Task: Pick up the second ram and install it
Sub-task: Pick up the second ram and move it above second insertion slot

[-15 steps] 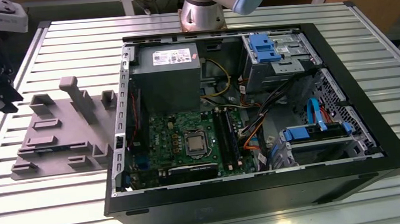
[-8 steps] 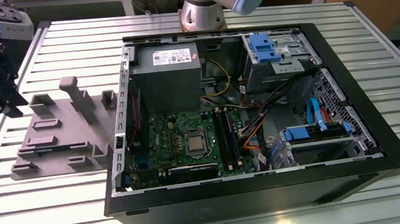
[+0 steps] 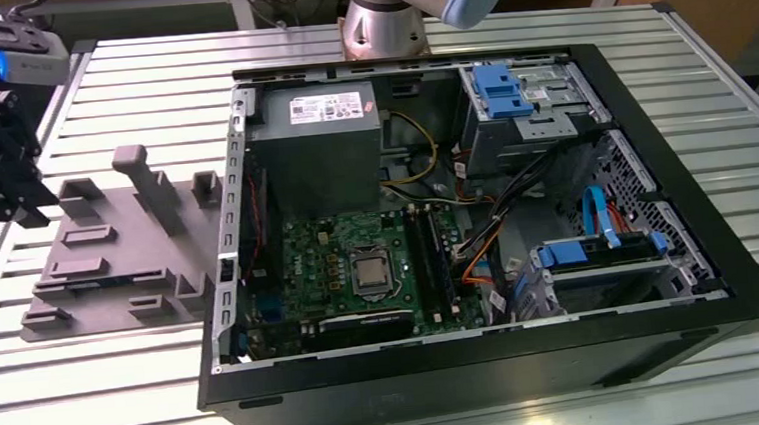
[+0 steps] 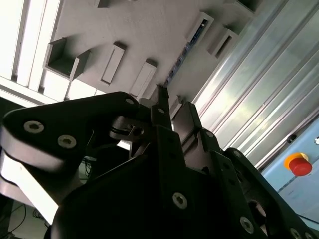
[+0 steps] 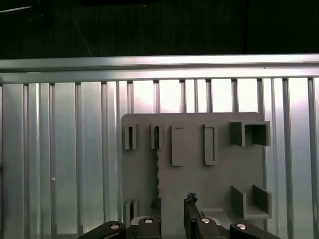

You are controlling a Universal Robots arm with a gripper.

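- Claw (image 5: 173, 213): fingers apart, narrow gap, nothing held. Grey of the tray shows thru the gap in first wrist view.
- Second ram (image 5: 158, 172): sits on the grey tray (image 5: 199, 186), standing on edge between small upright slots. Untouched, not in the PC case (image 3: 497, 365).
- Relation, claw to ram: ram is ahead of and below me. Its long axis runs straight away from the claw, approx. in line w/ the finger gap. Its near end looks just beside one fingertip, set a little to that side of centre (my reading, can't confirm contact).
- Exterior view: claw (image 3: 15, 203) hangs over the tray's edge on the exterior view's left. Case is on the exterior view's right, well apart from me.
- Look of ram: thin, narrow, long stick seen edge-on. In second wrist view a blue edge w/ small dark bits (image 4: 180, 60).
- Motherboard (image 3: 356, 264): green, lies flat in case w/ long black socket rails (image 3: 425, 249) beside the CPU area. Prob. the install spot.
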